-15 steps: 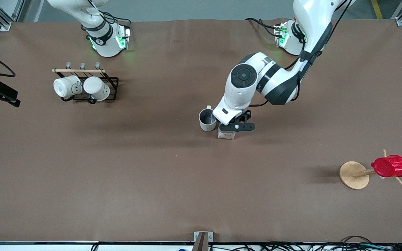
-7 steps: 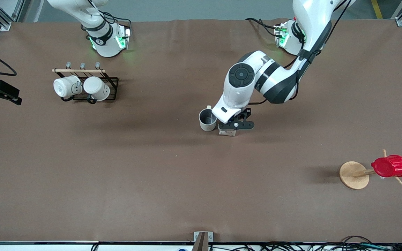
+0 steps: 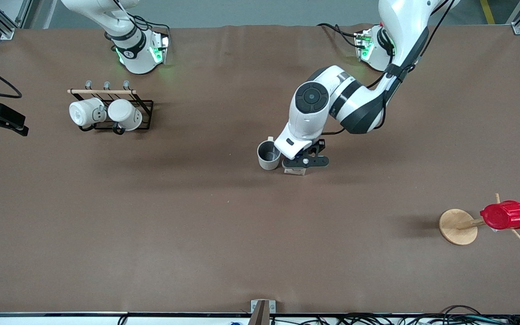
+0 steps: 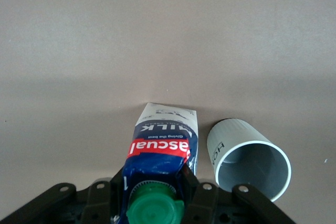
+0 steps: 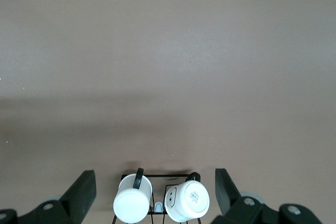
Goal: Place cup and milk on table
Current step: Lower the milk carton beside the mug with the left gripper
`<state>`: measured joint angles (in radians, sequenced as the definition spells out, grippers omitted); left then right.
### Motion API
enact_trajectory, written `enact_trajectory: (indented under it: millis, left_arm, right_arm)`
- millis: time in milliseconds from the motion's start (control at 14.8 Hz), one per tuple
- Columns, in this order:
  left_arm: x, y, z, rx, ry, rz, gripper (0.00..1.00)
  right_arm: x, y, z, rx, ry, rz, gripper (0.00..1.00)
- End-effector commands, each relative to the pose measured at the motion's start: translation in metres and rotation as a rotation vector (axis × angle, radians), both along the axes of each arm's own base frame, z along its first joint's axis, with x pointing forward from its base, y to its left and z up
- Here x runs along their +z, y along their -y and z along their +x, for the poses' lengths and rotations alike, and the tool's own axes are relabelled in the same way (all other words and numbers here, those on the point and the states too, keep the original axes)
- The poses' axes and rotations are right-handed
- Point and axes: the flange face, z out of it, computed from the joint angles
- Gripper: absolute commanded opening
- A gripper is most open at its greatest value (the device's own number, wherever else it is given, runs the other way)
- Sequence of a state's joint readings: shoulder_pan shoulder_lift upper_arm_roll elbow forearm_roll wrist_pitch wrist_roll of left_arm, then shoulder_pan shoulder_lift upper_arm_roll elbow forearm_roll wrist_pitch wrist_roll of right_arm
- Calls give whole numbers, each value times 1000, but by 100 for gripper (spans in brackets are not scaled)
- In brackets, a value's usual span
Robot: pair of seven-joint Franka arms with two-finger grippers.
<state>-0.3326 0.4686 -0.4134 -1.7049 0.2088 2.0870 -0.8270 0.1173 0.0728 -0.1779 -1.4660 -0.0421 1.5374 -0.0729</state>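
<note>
Left claw (image 3: 305, 163) pinches milk (image 4: 163, 150) upright on tabletop (image 3: 151, 216), cup (image 3: 268, 155) touching-close at its 9 o'clock; release straight up. Right claw (image 5: 152, 192) waits, spread.

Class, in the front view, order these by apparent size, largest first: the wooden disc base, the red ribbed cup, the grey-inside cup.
1. Red ribbed cup
2. Wooden disc base, close to the red cup, so unsure
3. Cup, smallest

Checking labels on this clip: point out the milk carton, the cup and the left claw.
milk carton (image 4: 164, 148), left wrist view, red label.
cup (image 4: 253, 167), left wrist view, grey inside.
left claw (image 3: 304, 165), front view, midway between fingertips.
</note>
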Motion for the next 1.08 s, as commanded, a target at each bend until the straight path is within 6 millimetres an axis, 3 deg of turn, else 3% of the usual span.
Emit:
enact_trajectory:
  millis: [0,269,337,472,539,876,1010]
  left_arm:
    - [8,2,-12,10,4,15,8]
    - [9,1,-16,2,-1,15,22]
    - [9,0,-15,4,-1,13,36]
    - [11,0,-14,0,2,12,86]
    - [16,-1,-13,4,11,10,100]
    - [71,-29,9,61,98,-22,100]
    - [96,-54,23,98,139,-31,100]
  right_arm:
    - [3,-2,-3,6,-3,16,100]
    - [2,-1,-2,5,-6,16,100]
    - [2,-1,-3,5,-4,16,100]
    - [2,-1,-3,5,-4,16,100]
    - [2,-1,-2,5,-6,16,100]
    - [2,-1,-2,5,-6,16,100]
    - [2,1,-2,2,-6,16,100]
